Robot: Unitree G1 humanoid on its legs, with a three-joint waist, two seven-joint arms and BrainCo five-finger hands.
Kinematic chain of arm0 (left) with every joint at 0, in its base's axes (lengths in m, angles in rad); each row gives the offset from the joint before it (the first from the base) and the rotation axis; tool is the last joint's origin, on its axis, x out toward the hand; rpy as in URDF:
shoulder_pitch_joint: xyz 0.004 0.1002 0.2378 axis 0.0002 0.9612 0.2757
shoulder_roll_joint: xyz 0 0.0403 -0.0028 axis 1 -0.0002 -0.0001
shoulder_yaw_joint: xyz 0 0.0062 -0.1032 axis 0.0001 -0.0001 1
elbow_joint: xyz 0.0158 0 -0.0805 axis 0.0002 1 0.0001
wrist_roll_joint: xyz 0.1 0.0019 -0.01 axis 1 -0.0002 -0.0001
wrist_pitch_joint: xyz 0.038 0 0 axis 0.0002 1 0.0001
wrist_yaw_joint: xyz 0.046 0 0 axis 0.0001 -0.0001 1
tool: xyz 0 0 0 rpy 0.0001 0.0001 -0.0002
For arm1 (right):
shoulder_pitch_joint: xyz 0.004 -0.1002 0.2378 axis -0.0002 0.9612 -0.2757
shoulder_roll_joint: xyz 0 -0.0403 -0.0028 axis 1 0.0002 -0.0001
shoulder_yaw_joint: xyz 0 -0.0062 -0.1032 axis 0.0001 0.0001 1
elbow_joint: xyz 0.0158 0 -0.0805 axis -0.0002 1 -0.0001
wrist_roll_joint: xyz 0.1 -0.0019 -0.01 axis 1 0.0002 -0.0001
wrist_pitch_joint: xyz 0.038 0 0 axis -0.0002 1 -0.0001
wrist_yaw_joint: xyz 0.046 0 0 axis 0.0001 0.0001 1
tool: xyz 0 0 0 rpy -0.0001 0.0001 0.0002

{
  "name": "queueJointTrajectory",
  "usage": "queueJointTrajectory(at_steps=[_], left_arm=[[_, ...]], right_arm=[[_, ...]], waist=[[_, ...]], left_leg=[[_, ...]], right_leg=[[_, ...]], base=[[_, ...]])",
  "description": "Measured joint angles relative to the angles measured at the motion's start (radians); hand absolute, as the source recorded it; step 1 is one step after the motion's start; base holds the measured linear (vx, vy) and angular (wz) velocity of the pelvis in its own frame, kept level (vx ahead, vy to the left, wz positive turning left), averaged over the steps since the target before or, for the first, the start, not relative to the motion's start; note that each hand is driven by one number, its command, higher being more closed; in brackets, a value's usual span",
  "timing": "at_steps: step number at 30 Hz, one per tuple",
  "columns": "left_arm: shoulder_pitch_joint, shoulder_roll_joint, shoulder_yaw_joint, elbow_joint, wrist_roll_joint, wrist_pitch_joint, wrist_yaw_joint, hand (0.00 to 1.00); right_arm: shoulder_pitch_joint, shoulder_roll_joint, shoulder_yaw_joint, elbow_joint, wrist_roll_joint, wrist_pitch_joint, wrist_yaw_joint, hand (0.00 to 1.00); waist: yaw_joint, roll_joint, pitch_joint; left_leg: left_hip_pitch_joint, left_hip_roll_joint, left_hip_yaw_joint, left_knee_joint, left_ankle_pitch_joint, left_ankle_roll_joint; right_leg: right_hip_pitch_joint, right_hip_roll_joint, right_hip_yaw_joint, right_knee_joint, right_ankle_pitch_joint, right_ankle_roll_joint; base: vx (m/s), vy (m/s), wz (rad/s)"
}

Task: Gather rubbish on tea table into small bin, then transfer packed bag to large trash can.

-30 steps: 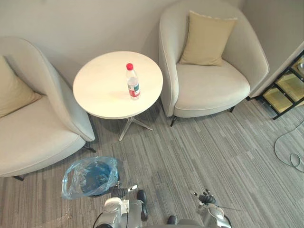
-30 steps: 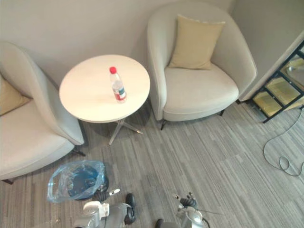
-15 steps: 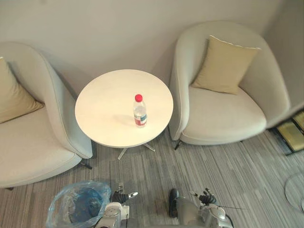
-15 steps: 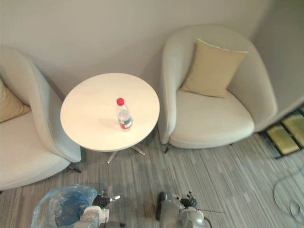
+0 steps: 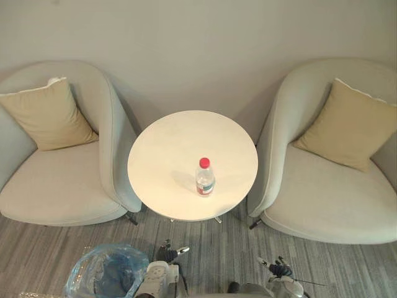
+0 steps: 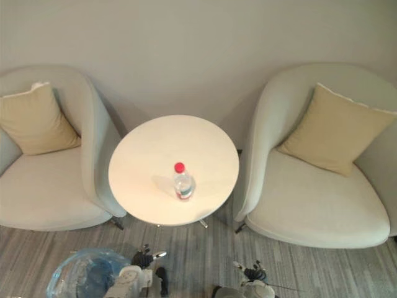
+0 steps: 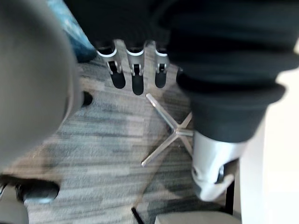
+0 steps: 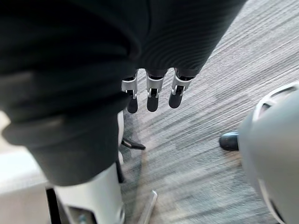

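Note:
A clear plastic bottle (image 5: 205, 178) with a red cap and a red label stands upright on the round white tea table (image 5: 177, 143), near its front edge. A small bin (image 5: 99, 273) lined with a blue plastic bag sits on the carpet to the front left of the table. My left hand (image 5: 166, 252) hangs low beside the bin, its fingers (image 7: 133, 70) straight and holding nothing. My right hand (image 5: 278, 268) hangs low at the front right, its fingers (image 8: 152, 88) also straight and free. Both hands are well short of the bottle.
Two pale armchairs flank the table: the left one (image 5: 56, 186) with a tan cushion (image 5: 46, 115), the right one (image 5: 329, 198) with a tan cushion (image 5: 350, 133). A wall stands behind. The table's metal foot (image 7: 170, 135) spreads over the striped grey carpet.
The whole picture has shifted: the camera turned, so the table now sits in the middle with both armchairs in view. Bottle and bin have not moved; both hands stay low.

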Motion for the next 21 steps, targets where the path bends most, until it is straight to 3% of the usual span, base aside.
queueJointTrajectory(at_steps=[4, 9, 14, 21], left_arm=[[0.009, 0.027, -0.019, 0.019, 0.000, 0.000, 0.001, 0.00], [0.008, 0.047, -0.036, 0.036, 0.002, -0.001, 0.005, 0.00], [0.009, 0.050, -0.037, 0.036, 0.019, -0.001, 0.006, 0.00], [0.023, 0.076, -0.068, 0.034, 0.022, -0.002, 0.005, 0.00]], right_arm=[[-0.006, -0.008, 0.033, 0.000, -0.021, -0.001, -0.003, 0.00], [-0.020, -0.015, 0.095, -0.008, -0.130, -0.001, -0.037, 0.00], [0.006, -0.057, 0.177, -0.236, -0.177, -0.006, -0.055, 0.00], [0.057, -0.087, 0.221, -0.582, -0.299, -0.051, -0.056, 0.00]], waist=[[0.000, -0.005, -0.006], [0.000, -0.007, -0.007], [0.000, -0.013, -0.010], [0.000, -0.029, -0.023]], left_leg=[[0.063, -0.044, -0.005, -0.122, 0.053, 0.012], [0.087, -0.050, -0.030, -0.208, 0.104, 0.009], [0.092, -0.054, -0.030, -0.246, 0.125, 0.016], [0.100, -0.073, -0.034, -0.278, 0.136, 0.023]], right_leg=[[0.020, -0.024, 0.001, -0.019, -0.003, 0.011], [0.019, -0.016, -0.009, -0.028, 0.000, 0.014], [0.002, -0.013, 0.006, -0.032, 0.015, 0.017], [-0.004, -0.017, 0.051, -0.065, 0.024, 0.028]], base=[[0.06, 0.029, 0.10], [-0.01, -0.027, 0.13], [-0.05, 0.015, -0.06], [-0.02, 0.046, -0.04]])
